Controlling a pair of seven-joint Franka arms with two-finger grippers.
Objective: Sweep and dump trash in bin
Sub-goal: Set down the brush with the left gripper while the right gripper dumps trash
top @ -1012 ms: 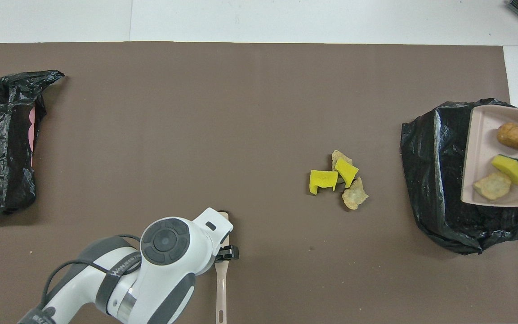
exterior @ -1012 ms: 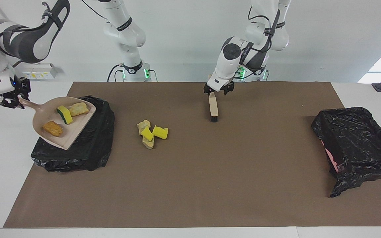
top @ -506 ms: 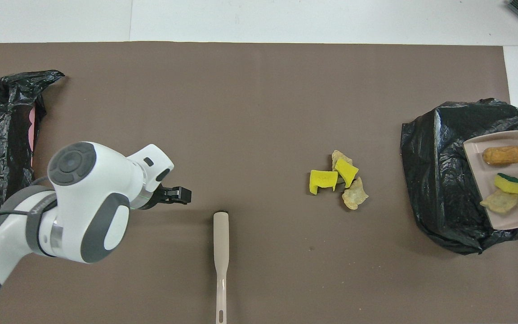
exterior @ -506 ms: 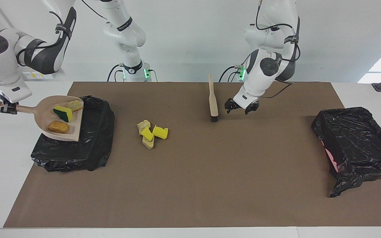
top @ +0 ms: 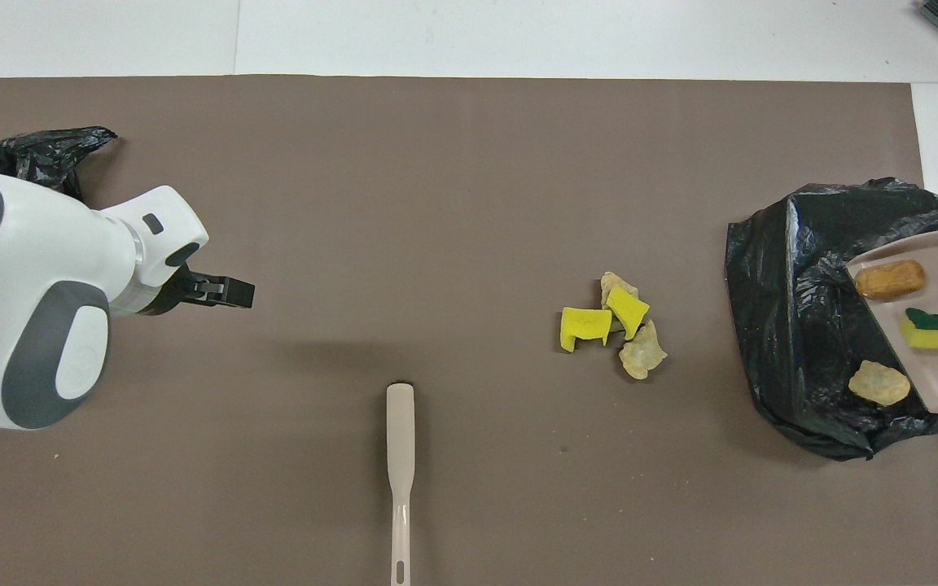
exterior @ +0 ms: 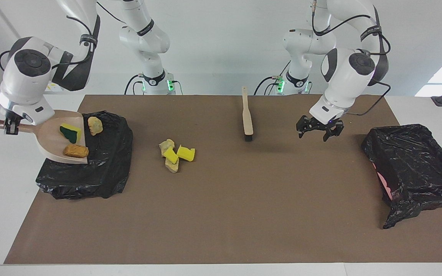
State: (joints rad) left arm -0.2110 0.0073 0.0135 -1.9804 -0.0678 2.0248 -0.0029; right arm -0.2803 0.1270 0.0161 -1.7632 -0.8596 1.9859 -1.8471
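- The brown mat (exterior: pixel 221 214) covers most of the table, and the brush and a pile of trash lie on it.
- Two bins lined with black bags stand at its ends: the bin at the right arm's end (exterior: pixel 102 168) is the one in use, while the bin at the left arm's end (exterior: pixel 416 168) has nothing visible going into it.
- The dustpan (exterior: pixel 54 140) is tipped over the bin at the right arm's end, with its open edge lowered toward the bag.
- The brush (exterior: pixel 247 117) lies flat on the mat near the robots, bristles pointing away from them, untouched.
- The left gripper (exterior: pixel 319 130) hangs over bare mat between the brush and the bin at its own end, fingers spread wide and holding nothing.
- The right gripper (exterior: pixel 12 126) is clamped on the dustpan's handle, out past the mat's edge.
- The trash is in three places: a loose pile (exterior: pixel 175 154) of yellow wedges and tan lumps on the mat between the brush and the bin in use; a green-backed yellow sponge (exterior: pixel 70 132) and an orange-brown lump (exterior: pixel 76 151) in the pan; and a tan lump (exterior: pixel 95 125) just off the pan's lip, seemingly on the bag, though it may be in mid-fall.
- Step in hand, as I judge it: dumping the first load.
- Next move likely calls for a steeper tilt to shed the last two pieces, then bringing the pan down beside the pile while the left gripper collects the brush.
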